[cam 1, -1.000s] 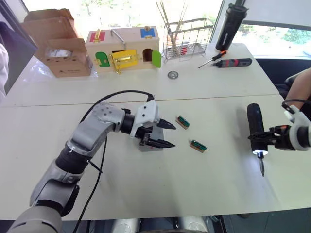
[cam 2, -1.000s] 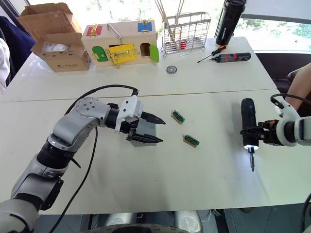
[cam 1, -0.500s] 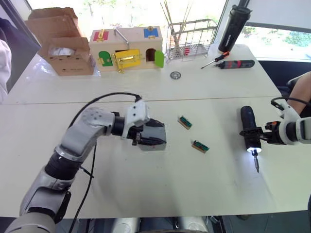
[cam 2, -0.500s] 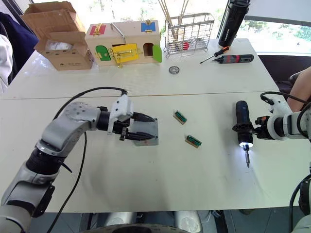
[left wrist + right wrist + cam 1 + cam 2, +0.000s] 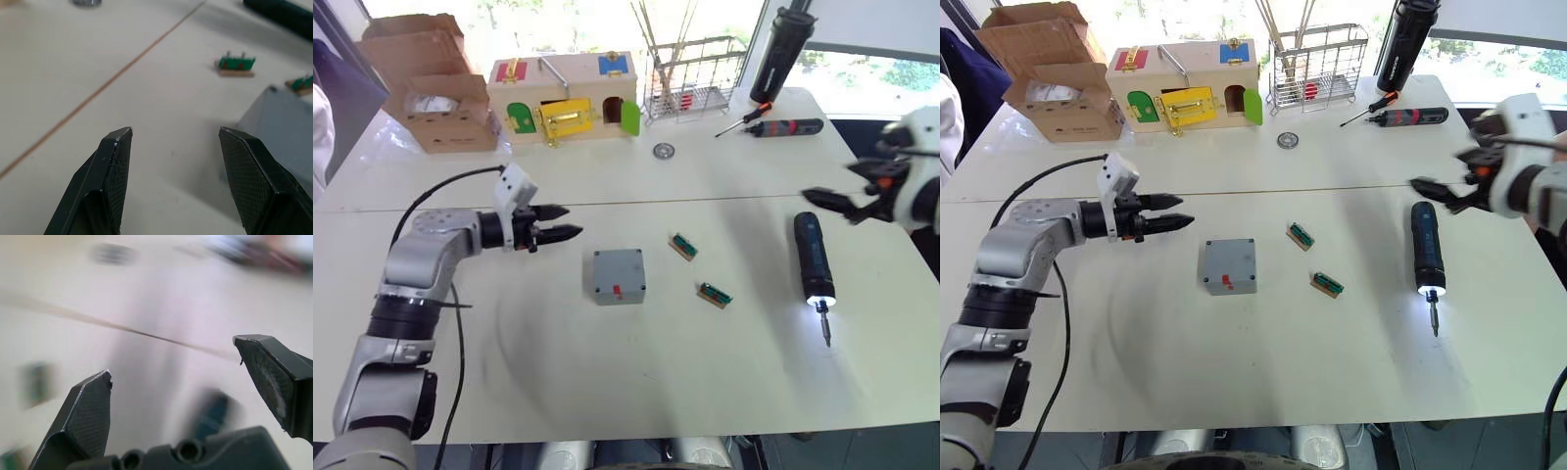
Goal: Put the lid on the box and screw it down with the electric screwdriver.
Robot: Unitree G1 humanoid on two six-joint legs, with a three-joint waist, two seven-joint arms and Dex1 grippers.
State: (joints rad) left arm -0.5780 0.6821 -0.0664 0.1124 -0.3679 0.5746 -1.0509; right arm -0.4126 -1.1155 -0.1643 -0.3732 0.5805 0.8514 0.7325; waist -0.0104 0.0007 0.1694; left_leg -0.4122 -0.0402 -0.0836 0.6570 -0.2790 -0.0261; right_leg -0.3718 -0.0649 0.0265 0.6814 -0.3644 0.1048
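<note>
While the box (image 5: 619, 276) sits closed on the white counter (image 5: 607, 382), its lid (image 5: 1229, 259) already lies flat on top of it, with a small red mark showing on the near side wall. The left hand (image 5: 560, 221) hangs above the counter to the left of the box, well apart from it, its two black fingers spread and holding nothing; in the left wrist view the fingers (image 5: 110, 171) stand wide apart with a grey corner of the box beyond them. The electric screwdriver (image 5: 813, 258) lies on its own on the counter over to the right, its lit tip and short metal bit pointing toward the near edge. The right hand (image 5: 1442, 192) is raised just behind the screwdriver's far end, clear of it, fingers apart and empty. Two small green connector pieces on tan bases (image 5: 683, 247) lie between the box and the screwdriver. Farther back stand a colourful wooden latch box (image 5: 562, 98), an open cardboard carton (image 5: 435, 98), a wire rack (image 5: 693, 78), a tall black cylinder (image 5: 773, 59), a slim black-and-red tool (image 5: 785, 126) and a small metal ring (image 5: 662, 151).
</note>
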